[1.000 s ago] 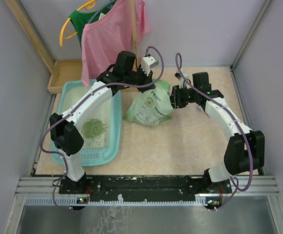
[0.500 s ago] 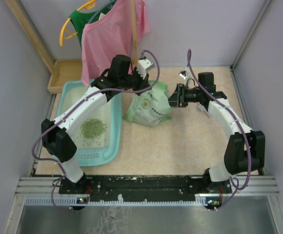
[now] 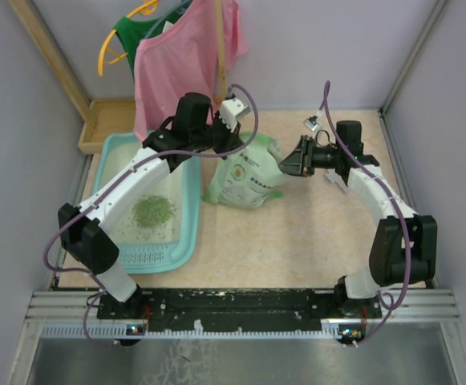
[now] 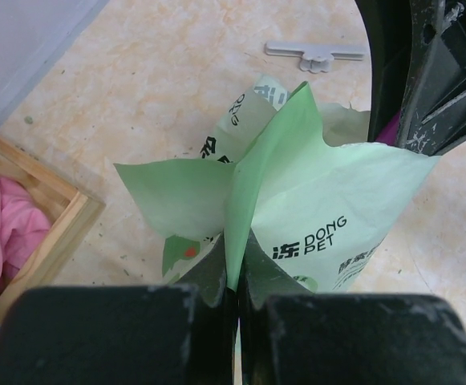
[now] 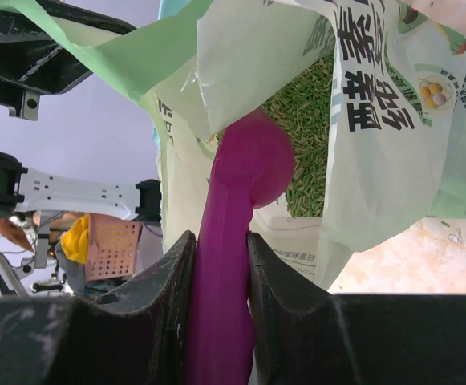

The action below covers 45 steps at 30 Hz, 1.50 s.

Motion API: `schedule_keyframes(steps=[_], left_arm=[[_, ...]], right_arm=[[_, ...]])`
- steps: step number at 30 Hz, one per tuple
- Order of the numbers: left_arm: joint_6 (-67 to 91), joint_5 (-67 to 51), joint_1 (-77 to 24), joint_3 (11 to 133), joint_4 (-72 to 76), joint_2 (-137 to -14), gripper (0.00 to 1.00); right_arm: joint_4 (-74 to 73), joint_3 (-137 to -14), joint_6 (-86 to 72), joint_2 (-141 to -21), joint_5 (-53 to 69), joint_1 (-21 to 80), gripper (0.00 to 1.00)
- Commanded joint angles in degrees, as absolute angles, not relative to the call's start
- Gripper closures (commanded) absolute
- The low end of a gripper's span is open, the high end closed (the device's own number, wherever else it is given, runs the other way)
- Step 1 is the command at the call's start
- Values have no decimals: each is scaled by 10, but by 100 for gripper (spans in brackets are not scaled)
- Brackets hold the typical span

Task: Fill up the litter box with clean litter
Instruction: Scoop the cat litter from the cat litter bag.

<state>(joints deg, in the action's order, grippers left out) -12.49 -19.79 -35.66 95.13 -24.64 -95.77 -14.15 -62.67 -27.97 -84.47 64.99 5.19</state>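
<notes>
While the left gripper (image 4: 233, 298) is pinched tight on the bag (image 4: 329, 208) lip and the right gripper (image 5: 219, 245) clamps the magenta scoop (image 5: 249, 168), bowl seemingly inside the bag, dig deep, lift level, and carry clean litter (image 5: 305, 128) to the litter box (image 3: 188, 233) at the table (image 3: 313, 241) left edge.

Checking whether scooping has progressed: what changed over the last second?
The left arm's elbow swung out leftward; the left gripper, shut on the top of the bag, shifted slightly left. The right gripper, shut on the magenta scoop at the bag mouth, rolled, its wrist moving right. No grip visibly changed. The litter box and litter heap stayed put.
</notes>
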Motion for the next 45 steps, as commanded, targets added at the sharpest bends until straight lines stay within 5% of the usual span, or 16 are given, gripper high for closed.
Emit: schedule_keyframes(steps=[1, 8, 19, 45], left_arm=[[-132, -173, -359, 977, -114, -892, 100], [-144, -148, -361, 967, -121, -881, 94], [-139, -150, -365, 953, -116, -870, 65], [-134, -120, -376, 937, -109, -853, 56]], right_arm=[[-174, -655, -280, -812, 737, 50, 100], [-302, -715, -158, -815, 659, 35, 100], [-256, -683, -190, -790, 680, -4, 100], [-198, -645, -249, -751, 723, -97, 100]])
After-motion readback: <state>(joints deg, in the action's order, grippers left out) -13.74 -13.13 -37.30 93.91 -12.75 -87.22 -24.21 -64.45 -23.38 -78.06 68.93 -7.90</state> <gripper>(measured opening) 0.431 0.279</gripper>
